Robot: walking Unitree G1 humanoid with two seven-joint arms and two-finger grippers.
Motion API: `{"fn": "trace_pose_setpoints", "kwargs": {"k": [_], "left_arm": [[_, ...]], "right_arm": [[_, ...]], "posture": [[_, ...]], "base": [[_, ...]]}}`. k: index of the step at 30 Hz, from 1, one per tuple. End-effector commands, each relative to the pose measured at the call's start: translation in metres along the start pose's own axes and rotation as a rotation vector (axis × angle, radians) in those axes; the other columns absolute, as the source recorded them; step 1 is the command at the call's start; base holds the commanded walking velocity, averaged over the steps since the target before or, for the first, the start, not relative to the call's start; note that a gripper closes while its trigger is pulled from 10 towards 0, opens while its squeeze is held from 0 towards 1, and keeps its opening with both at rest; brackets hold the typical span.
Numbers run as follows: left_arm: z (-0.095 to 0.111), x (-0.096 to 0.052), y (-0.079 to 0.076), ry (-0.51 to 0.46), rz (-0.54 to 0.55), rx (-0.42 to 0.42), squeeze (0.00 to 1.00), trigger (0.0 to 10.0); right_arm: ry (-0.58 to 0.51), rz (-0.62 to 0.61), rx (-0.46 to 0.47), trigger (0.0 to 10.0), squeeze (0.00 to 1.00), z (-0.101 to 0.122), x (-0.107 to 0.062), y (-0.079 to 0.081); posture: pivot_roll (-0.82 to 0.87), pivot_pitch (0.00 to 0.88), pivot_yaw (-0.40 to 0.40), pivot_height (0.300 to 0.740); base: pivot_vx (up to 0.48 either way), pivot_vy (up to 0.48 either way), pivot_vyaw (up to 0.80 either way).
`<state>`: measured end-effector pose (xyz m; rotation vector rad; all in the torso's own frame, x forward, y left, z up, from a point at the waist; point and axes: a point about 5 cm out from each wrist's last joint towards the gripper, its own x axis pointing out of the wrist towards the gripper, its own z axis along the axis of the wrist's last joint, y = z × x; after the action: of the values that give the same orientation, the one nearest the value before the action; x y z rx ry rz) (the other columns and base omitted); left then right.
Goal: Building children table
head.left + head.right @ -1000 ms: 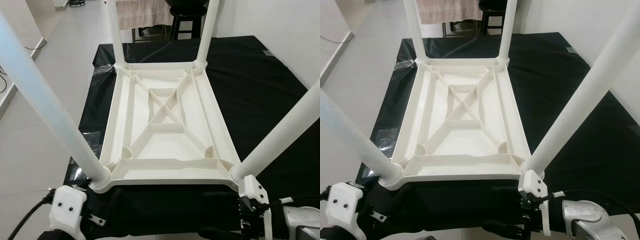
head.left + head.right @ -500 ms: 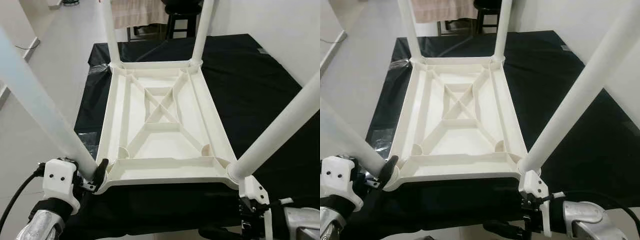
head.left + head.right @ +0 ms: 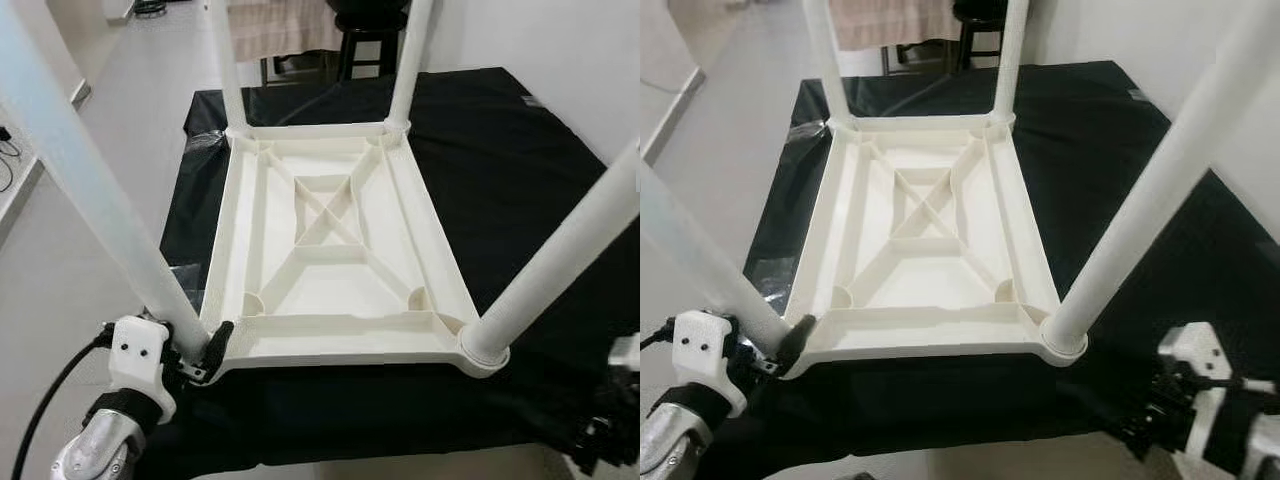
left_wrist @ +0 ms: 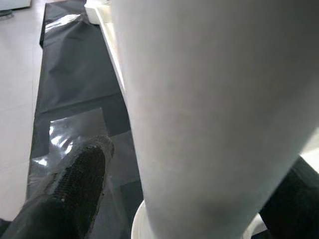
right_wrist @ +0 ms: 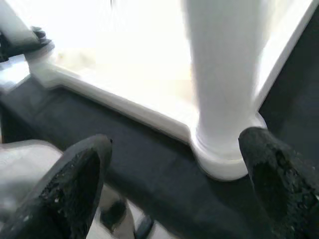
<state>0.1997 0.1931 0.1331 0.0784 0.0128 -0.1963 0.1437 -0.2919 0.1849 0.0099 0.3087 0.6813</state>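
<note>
With the upturned table (image 3: 335, 240) mid-frame on the black sheet (image 3: 520, 180), close your open left gripper (image 3: 205, 345) low on the lower-left leg (image 3: 95, 195) and press it squarely into its socket, while your right gripper (image 5: 174, 184) waits open near the lower-right leg (image 3: 1145, 200).

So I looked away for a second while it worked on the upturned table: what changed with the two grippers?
The left gripper moved forward to the near-left leg and now sits at its base. The right gripper drew back from the near-right leg, fingers open. The white table, its four legs and the black sheet stayed put.
</note>
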Motion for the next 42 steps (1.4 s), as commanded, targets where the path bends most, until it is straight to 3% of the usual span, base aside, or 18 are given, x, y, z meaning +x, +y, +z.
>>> {"fn": "trace_pose_setpoints", "kwargs": {"k": [1,2,4,6,10,14,22,28,29,30,31,32,42], "left_arm": [[-0.008,0.002,0.001,0.028,-0.011,-0.004,0.0,10.0],[-0.008,0.002,0.001,0.028,-0.011,-0.004,0.0,10.0],[-0.009,0.007,0.001,0.022,-0.024,-0.003,0.0,10.0],[-0.009,0.01,0.001,0.016,-0.028,-0.003,0.0,10.0],[-0.008,0.014,0.001,0.002,-0.027,-0.005,0.0,10.0],[-0.01,0.016,-0.002,-0.004,-0.031,-0.005,0.0,10.0],[-0.011,0.015,-0.003,-0.009,-0.031,-0.007,0.0,10.0],[-0.014,0.013,-0.004,-0.012,-0.029,-0.008,0.0,10.0],[-0.015,0.012,-0.004,-0.011,-0.03,-0.011,0.0,0.0],[-0.016,0.012,-0.005,-0.009,-0.035,-0.013,0.0,0.0],[-0.016,0.012,-0.005,-0.009,-0.035,-0.013,0.0,0.0],[-0.017,0.012,-0.005,-0.008,-0.038,-0.014,0.0,0.0],[-0.017,0.012,-0.005,-0.014,-0.049,-0.006,0.0,0.0]], "right_arm": [[-0.142,-0.032,-0.024,10.0,0.0,0.029,-0.021,-0.004],[-0.142,-0.032,-0.024,10.0,0.0,0.029,-0.021,-0.004],[-0.284,-0.02,-0.077,10.0,0.0,0.057,-0.031,-0.003],[-0.333,-0.013,-0.104,10.0,0.0,0.067,-0.031,-0.002],[-0.486,-0.003,-0.203,10.0,0.0,0.102,-0.013,0.002],[-0.525,-0.016,-0.254,10.0,0.0,0.122,0.001,0.003],[-0.525,-0.048,-0.26,10.0,0.0,0.133,0.008,0.0],[-0.555,-0.192,-0.202,10.0,0.0,0.147,0.016,-0.017],[-0.565,-0.191,-0.194,9.3,0.0,0.149,0.016,-0.017],[-0.577,-0.185,-0.189,1.6,0.0,0.151,0.016,-0.017],[-0.577,-0.185,-0.189,1.6,0.0,0.151,0.016,-0.017],[-0.591,-0.18,-0.184,0.0,0.0,0.154,0.015,-0.017],[-0.598,-0.143,-0.152,0.0,0.0,0.155,0.016,-0.012]], "posture": [[-0.09,0.126,0.038,0.74],[-0.09,0.126,0.038,0.74],[-0.1,0.117,0.043,0.74],[-0.11,0.11,0.044,0.74],[-0.1,0.101,0.038,0.74],[-0.09,0.096,0.028,0.74],[-0.09,0.096,0.016,0.74],[-0.09,0.097,0.005,0.74],[-0.09,0.098,0.004,0.74],[-0.09,0.098,0.004,0.74],[-0.09,0.098,0.004,0.74],[-0.09,0.099,0.004,0.74],[-0.09,0.101,0.009,0.74]], "base": [[0.0,0.0,0.0],[0.0,0.0,0.0],[0.0,0.0,0.0],[0.0,0.0,0.0],[0.0,0.0,0.0],[0.0,0.0,0.0],[0.0,0.0,0.0],[0.0,0.0,0.0],[0.0,0.0,0.0],[0.0,0.0,0.0],[0.0,0.0,0.0],[0.0,0.0,0.0],[0.0,0.0,0.0]]}}
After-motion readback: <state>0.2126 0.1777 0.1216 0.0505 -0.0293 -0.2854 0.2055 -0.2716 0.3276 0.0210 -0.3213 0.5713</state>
